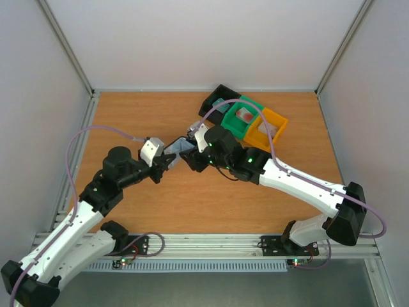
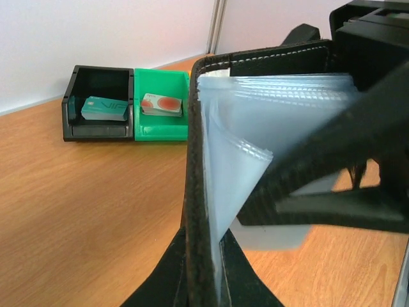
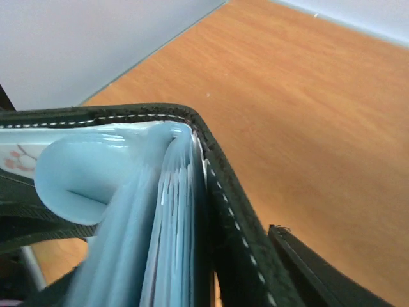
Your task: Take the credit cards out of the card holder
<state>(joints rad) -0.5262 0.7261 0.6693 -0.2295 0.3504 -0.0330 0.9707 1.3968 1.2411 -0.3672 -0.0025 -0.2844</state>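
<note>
Your left gripper (image 1: 171,158) is clenched on the lower edge of the card holder (image 1: 182,146) and holds it on edge over the middle of the table (image 1: 128,115), with the black cover opened and the pale blue pockets (image 2: 255,128) fanned out. Your right gripper (image 1: 192,158) is pressed in from the right. One finger (image 3: 319,268) lies outside the cover while the other reaches across the pockets. That pair is still closing and has not pinched anything yet.

At the far side, a teal card (image 2: 105,109) lies in the black tray (image 2: 77,121). Just right of it, a red-and-white card (image 2: 163,104) lies in the green tray (image 2: 144,128). The orange tray (image 1: 276,118) is the rightmost of the three. A whitish card (image 3: 16,160) with pinkish marks shows in a pocket at the left edge of the right wrist view, and the step in hand looks like handing the card holder over to the right gripper.

For the next move, close the right fingertips on the card holder itself. Then open the left gripper and let the right one take the holder. The sleeves are limp and may fold.
</note>
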